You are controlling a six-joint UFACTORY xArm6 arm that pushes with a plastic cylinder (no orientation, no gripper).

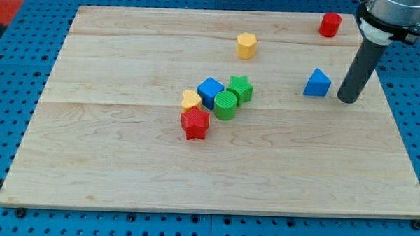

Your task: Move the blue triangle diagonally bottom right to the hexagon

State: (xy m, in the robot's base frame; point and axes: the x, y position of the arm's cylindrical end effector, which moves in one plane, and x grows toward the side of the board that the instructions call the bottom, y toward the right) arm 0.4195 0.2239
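My tip point(347, 100) is resting on the table point(110, 163) at the view's right, just beside the blue triangle point(317, 83), on its right side. I am seeing a small gap between them, but I cannot say for sure if they are touching. The rod has no fingers, so there is nothing to tell about apart or together.

The blue triangle is sitting at the upper right part of the table. The yellow hexagon point(246, 46) is lying to the upper left of it, well apart. A red cylinder point(330, 25) is standing near the top edge, above the triangle.

Near the middle, five blocks are crowding together: a blue cube point(211, 92), a green star point(240, 88) at its right, a green cylinder point(225, 104) below them, a yellow block point(191, 100) at the left whose shape I cannot make out, and a red star point(195, 123) at the bottom of the group.
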